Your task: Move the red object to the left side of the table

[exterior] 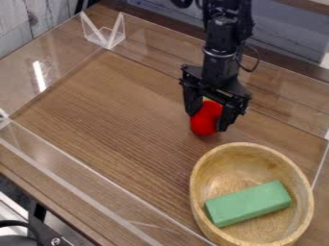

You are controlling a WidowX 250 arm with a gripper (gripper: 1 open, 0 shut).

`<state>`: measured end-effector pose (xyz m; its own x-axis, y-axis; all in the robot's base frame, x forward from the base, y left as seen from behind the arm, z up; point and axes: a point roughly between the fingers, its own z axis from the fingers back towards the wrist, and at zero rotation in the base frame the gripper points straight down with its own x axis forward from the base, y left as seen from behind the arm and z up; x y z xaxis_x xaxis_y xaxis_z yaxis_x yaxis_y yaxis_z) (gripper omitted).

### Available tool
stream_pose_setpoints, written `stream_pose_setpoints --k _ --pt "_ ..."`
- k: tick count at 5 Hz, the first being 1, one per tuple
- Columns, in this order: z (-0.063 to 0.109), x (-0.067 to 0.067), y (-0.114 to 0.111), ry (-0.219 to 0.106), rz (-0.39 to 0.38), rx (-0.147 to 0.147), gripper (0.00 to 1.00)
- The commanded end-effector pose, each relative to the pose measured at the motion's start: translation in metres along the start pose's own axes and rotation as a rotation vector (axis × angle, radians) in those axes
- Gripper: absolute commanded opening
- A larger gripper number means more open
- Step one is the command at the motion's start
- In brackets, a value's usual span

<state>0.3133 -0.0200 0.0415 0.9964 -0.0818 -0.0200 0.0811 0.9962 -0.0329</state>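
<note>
- Nearest the camera, the clear acrylic wall (90,187) was seen edging the front of the table (103,115), a brown wood-grain top.
- Just behind that, at the lower right, a round light wooden bowl (218,168) was seen, with a green rectangular block (249,204) lying inside it, its long axis running roughly left to right with a slight tilt.
- Just beyond the bowl's far rim, apart from it, the red object (205,120) was found resting on the tabletop, right of centre. It was small, rounded and matte; its pale top was hidden by the tool, so no long axis could be read.
- The gripper (211,112) was seen pointing straight down directly over the red object, with its jaws spread wide and one dark finger standing at either side of the toy. The fingers were seen to flank it, not to pinch it; whether either pad touched the red surface could not be told.
- The relation that matters was judged to be this: the toy lay between the fingers and directly beneath the wrist, so no sideways correction was thought needed before closing.
- The grasp was judged not yet made, and the carry towards the left side of the table not yet begun; that side lay well apart across bare wood.
- Farthest back, a small clear acrylic stand (103,32) was noted at the upper left.
</note>
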Motion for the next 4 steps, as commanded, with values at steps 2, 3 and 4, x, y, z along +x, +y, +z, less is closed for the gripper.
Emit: stream_pose_setpoints --k 2,3,4 --pt "0.031 -0.005 0.003 -0.102 0.000 0.002 1.00" --pt "0.034 -0.008 0.005 -0.123 0.010 0.011 1.00" --pt "0.033 -0.008 0.010 -0.125 0.005 0.020 1.00"
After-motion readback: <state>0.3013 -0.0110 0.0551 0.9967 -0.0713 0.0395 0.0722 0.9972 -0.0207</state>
